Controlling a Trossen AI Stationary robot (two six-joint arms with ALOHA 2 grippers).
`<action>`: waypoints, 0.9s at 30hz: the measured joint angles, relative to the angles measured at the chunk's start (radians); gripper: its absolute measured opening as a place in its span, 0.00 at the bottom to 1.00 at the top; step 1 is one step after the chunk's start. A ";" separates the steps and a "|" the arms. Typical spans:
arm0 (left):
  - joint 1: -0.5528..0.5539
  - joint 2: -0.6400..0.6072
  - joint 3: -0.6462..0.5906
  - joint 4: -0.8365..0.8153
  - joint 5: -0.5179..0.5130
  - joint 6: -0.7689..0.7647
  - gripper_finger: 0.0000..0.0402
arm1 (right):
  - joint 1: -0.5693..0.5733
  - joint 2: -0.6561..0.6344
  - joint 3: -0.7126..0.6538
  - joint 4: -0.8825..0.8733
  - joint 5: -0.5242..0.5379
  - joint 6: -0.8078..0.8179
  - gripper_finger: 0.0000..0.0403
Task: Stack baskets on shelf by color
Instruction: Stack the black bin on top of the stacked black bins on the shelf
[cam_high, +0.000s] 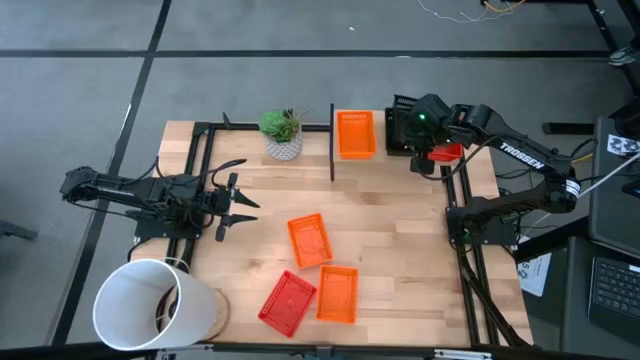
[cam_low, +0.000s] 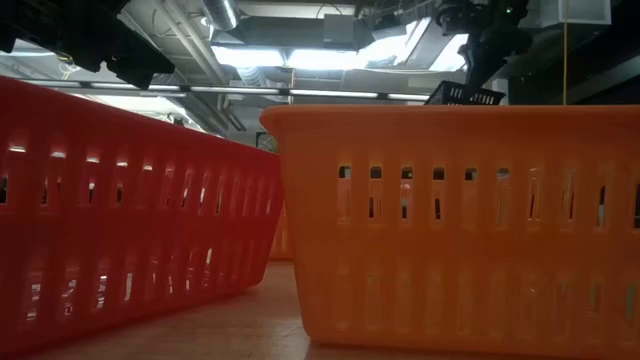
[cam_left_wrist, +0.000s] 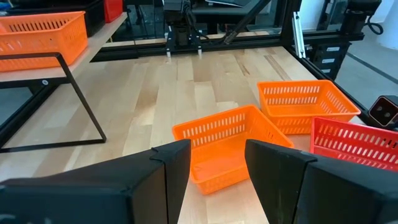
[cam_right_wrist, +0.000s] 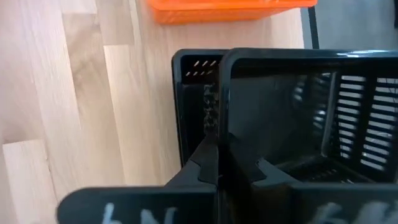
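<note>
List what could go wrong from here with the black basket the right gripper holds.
The right gripper pinches only the thin wall of the black basket, so it might tilt or slip free. It hangs over another black basket; lowered off-line, the rims may catch rather than nest. The orange basket on the shelf sits close and might get nudged.

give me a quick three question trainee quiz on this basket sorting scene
1. True or false: the right gripper is shut on the wall of a black plastic mesh basket.
2. How many small plastic mesh baskets lie loose on the wooden tabletop in front of the shelf? A) two B) three C) five
3. Fill in: the left gripper is open and holds ____.

Key:
1. True; the basket hangs over another black one in the middle of the shelf.
2. B: two orange baskets and one red basket.
3. Nothing; it hovers near the white patterned plant pot.
</note>
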 joint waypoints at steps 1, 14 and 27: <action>0.000 0.000 0.000 0.000 0.000 0.000 0.37 | -0.001 0.000 0.000 0.004 -0.002 -0.001 0.01; 0.000 0.000 0.000 0.000 0.000 -0.001 0.37 | 0.000 0.000 0.000 0.022 -0.060 -0.003 0.18; 0.000 0.000 0.000 0.000 0.000 -0.002 0.37 | 0.000 0.010 0.000 0.008 -0.060 0.035 0.18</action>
